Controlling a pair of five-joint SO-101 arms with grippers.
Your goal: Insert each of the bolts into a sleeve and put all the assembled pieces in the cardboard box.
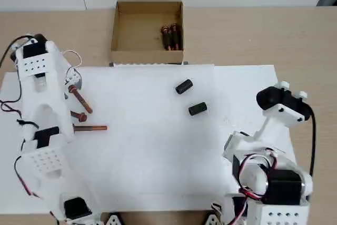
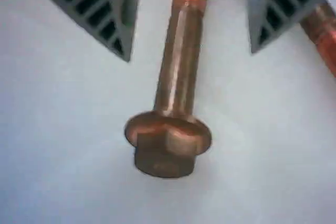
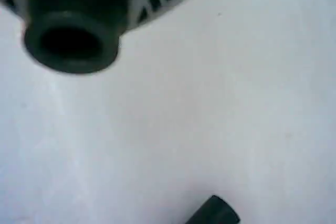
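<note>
1. Where the white sheet (image 1: 147,151) covers the tabletop (image 1: 237,35), three copper bolts (image 1: 90,128) lie loose along its left side. One is slanted at the far end, one is a short stub in the middle, and one lies left to right at the near end. The left arm (image 1: 39,93) stands over them.
2. Left gripper (image 2: 190,53): fingers (image 2: 100,9) apart, one on each side of a bolt (image 2: 169,148) and clear of its shank. This bolt lies flat on the sheet with its flanged hex head toward the wrist camera. A second bolt (image 2: 323,35) lies just beside one finger.
3. Right gripper (image 3: 73,9): clamped on a black sleeve (image 3: 71,45) with its open bore facing the wrist camera, over the right part of the sheet. Another sleeve (image 3: 215,214) lies on the sheet nearby.
4. Two loose sleeves rest right of the sheet's centre, apart from each other: a far one (image 1: 184,86) and a near one (image 1: 197,109).
5. Cardboard box (image 1: 120,30): open-topped, on the tabletop just beyond the sheet's far edge. Assembled pieces (image 1: 171,36) lie side by side inside it, against its right wall.
</note>
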